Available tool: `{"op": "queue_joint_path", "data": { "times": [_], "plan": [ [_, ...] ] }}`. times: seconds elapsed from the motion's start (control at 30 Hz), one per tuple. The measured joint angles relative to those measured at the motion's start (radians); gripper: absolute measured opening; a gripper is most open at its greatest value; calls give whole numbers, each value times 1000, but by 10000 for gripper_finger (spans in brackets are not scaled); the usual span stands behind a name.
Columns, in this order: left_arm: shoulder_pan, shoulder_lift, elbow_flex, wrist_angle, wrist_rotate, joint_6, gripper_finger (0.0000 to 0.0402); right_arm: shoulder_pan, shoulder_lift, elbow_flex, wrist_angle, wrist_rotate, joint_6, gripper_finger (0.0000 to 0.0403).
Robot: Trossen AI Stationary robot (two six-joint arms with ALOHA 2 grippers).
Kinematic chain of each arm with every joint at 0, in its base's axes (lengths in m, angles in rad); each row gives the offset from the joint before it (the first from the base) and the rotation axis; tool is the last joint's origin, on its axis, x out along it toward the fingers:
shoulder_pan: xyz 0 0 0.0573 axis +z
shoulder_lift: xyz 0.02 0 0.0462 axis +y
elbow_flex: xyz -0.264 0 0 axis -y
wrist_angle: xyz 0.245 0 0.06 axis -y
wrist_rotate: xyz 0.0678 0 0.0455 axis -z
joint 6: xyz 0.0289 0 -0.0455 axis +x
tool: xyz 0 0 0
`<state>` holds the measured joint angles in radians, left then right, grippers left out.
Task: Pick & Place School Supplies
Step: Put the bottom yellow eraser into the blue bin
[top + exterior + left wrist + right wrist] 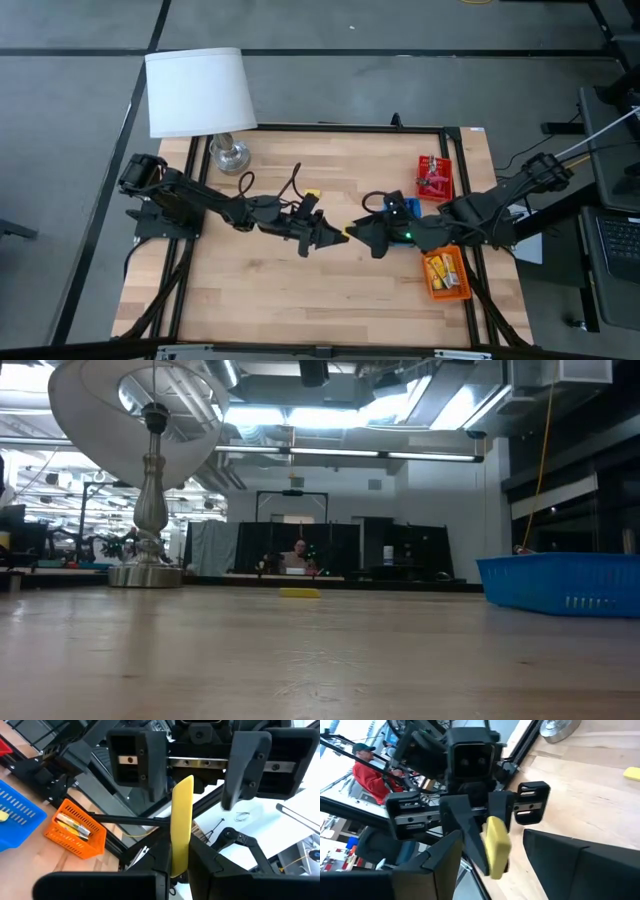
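Observation:
A plain yellow oblong piece point(181, 825) point(496, 845) is held in the air over the table's middle point(347, 231). My left gripper point(177, 867) point(333, 237) reaches in from the left and is shut on it. My right gripper point(492, 842) point(360, 234) faces it from the right and is open. Its fingers point(137, 762) stand on either side of the piece's free end, apart from it. A second yellow piece point(312, 193) point(300, 592) lies flat on the table. Neither gripper shows in the low view. My left gripper pinches the yellow piece's lower end point(178, 862) between its two fingers. The fingers come level from the table's left and lie along the piece. The piece is lifted clear, and its free end point(184, 785) sticks out past the fingertips toward my right gripper.
A white-shaded lamp point(200, 95) stands at the far left corner. On the right are a red tray point(433, 178) with red-handled tools, a blue tray point(405, 208) point(560, 582) and an orange tray point(445, 272) holding yellow packs. People point(367, 770) are in the room beyond.

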<state>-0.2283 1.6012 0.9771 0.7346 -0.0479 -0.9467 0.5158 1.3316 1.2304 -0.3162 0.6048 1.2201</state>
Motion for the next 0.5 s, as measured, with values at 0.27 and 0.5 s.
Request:
{"op": "queue_joint_path", "data": {
  "times": [0.27,0.5],
  "plan": [
    [0,0,0,0,-1,9,28,-4,9,0,3,-12,11,130],
    [3,0,0,2,-10,39,29,-4,8,0,3,-9,-14,24]
  ]
}}
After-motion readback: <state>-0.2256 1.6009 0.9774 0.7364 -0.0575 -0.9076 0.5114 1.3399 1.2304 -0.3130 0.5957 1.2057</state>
